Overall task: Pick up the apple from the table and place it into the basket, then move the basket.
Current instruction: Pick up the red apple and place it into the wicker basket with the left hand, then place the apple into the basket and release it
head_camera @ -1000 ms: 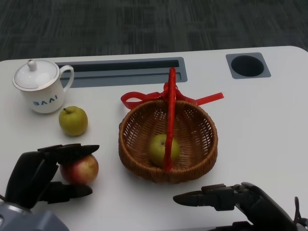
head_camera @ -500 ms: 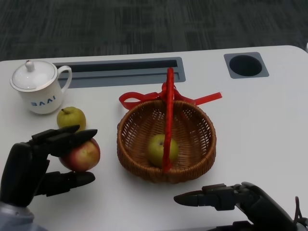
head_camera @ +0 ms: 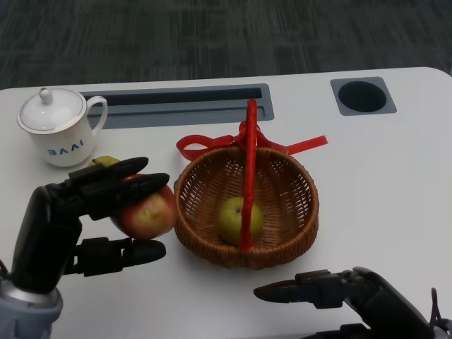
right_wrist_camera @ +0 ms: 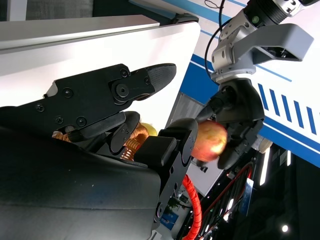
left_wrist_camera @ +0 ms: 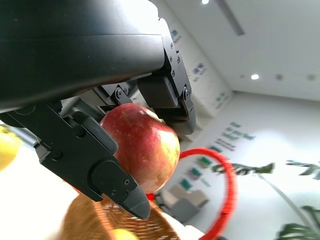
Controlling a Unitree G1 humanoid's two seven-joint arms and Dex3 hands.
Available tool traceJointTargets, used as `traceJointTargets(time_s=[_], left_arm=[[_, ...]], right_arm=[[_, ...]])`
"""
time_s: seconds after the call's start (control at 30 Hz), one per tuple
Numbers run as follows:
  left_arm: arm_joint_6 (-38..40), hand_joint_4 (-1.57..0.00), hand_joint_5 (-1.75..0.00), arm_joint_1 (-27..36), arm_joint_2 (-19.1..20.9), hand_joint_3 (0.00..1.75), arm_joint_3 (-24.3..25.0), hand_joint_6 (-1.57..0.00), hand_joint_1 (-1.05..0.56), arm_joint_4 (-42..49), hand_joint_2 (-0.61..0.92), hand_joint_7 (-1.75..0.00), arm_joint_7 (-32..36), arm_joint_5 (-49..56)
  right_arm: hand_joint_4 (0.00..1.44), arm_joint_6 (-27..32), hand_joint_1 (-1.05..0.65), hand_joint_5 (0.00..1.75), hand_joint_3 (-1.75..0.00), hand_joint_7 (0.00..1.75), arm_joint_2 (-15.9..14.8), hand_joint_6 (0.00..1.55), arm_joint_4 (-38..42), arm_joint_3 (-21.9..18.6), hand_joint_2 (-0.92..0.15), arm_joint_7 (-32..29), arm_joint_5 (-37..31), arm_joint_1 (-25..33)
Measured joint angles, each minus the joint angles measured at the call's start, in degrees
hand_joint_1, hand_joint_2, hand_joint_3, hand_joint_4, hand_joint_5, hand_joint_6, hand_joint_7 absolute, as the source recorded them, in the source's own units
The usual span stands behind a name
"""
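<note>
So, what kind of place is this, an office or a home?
Probably an office or lab. The white desk has a built-in cable slot and a round grommet hole, the floor is grey carpet, and the left wrist view shows recessed ceiling lights.

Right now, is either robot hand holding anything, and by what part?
The left robot hand grips the red apple by its sides, between fingers and thumb. The right robot hand holds nothing.
</note>
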Motion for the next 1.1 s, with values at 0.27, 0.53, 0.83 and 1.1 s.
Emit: traceJointTargets(time_s=[0.27,0.53,0.83,1.1], left_arm=[[-0.12,-1.27,-0.02,-1.14,-4.07,0.0,0.26,-1.17,-0.2,-1.93,0.75,0.0,-6.35,-2.06],[1.92,-1.32,-0.03,-5.11,-7.6,0.0,0.28,-1.21,-0.13,-1.17,0.7,-0.02,-9.91,-2.04],[5.11,-1.34,-0.03,-12.28,-9.24,0.0,-0.16,-1.25,0.01,5.82,0.68,-0.02,-13.59,-2.09],[6.67,-1.32,-0.01,-18.28,-10.56,0.01,-1.25,-1.23,0.05,15.04,0.7,-0.01,-13.86,-1.3]], right_arm=[[0.85,0.28,-0.51,0.0,-0.01,0.0,0.28,0.8,-0.02,0.28,-0.92,0.03,0.12,-0.13],[0.84,0.57,-0.5,0.0,-0.01,0.0,0.54,0.8,-0.14,0.7,-0.92,0.04,0.22,0.01],[0.84,1.42,-0.5,0.0,-0.01,0.0,0.68,0.8,-0.87,0.91,-0.92,0.0,0.23,0.72],[0.84,1.42,-0.5,0.0,-0.01,0.0,0.9,0.8,-1.51,0.9,-0.92,-0.09,0.35,1.32]])
